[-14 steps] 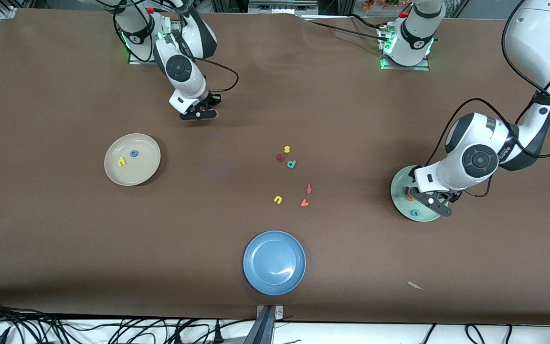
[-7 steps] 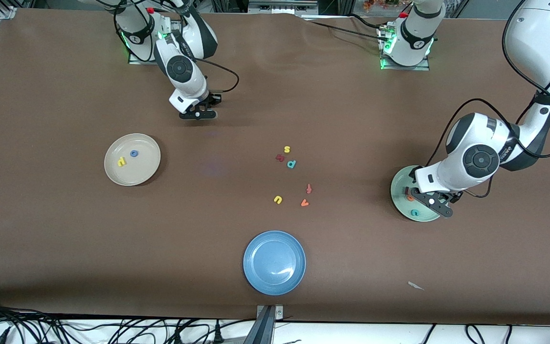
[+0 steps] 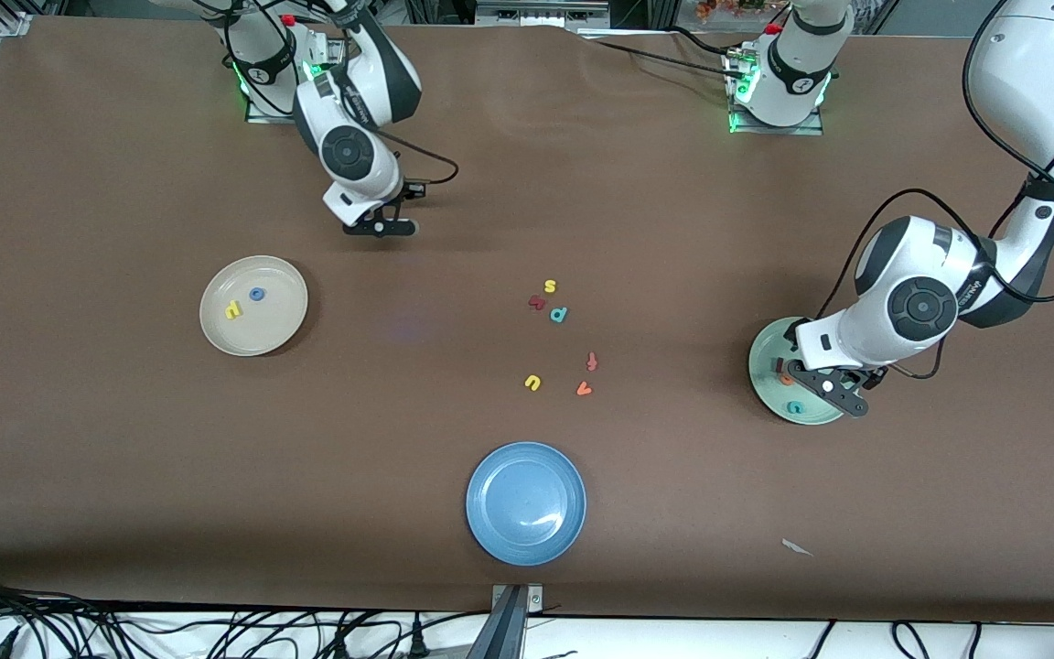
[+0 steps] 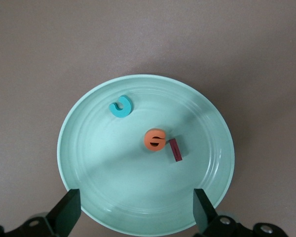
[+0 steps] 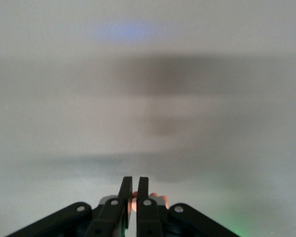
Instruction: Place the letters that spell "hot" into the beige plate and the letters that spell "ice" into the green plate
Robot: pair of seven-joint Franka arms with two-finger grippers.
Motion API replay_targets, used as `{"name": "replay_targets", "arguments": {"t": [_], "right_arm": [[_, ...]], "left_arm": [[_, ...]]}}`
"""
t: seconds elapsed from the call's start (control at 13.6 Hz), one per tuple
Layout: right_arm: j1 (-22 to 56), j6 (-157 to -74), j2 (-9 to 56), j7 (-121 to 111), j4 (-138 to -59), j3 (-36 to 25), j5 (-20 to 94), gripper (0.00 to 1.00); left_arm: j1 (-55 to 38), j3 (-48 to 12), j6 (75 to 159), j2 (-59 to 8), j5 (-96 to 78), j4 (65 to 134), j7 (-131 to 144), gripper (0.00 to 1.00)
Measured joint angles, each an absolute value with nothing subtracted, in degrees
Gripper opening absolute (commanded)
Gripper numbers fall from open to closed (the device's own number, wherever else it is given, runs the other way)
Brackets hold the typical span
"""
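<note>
Green plate [image 4: 69, 148] complete: c [image 4: 121, 106], e [image 4: 155, 139], i [image 4: 175, 150] inside, left gripper [image 4: 135, 217] spread above. Beige plate [image 3: 216, 334] holds h [image 3: 233, 310], o [image 3: 257, 294]; t [image 3: 592, 361] outstanding on table. Right gripper [image 3: 381, 222] pressed together, empty.

Left end effector [image 4: 135, 215] agape — right end effector [image 5: 133, 197] pinched

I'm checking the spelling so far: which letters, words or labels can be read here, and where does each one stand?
"c", "e", "i": foam letters in the green plate.
"h", "o": in the beige plate.
"s", "d", "u", "v", seemingly "t": loose on the table.
Dark red letter beside "d": too small to read.
No printed labels legible.
</note>
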State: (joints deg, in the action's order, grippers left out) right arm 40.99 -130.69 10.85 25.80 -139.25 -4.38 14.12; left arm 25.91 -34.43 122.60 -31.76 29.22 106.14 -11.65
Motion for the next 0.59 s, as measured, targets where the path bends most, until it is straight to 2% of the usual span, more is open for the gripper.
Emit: {"name": "replay_targets", "arguments": {"t": [0.37,0.59], "right_arm": [[40.41,-121.4,10.99,16.99,-129.77,-17.16,6.45,0.0],[39.39,-119.87,13.23,11.81,-124.25,-24.5,2.77,0.0]], "left_arm": [[25.91,-34.43,122.6,-31.76,29.22,106.09,-11.65,1.0],[25.91,-34.45,122.6,-31.75,29.22,105.95,-11.65,1.0]]}}
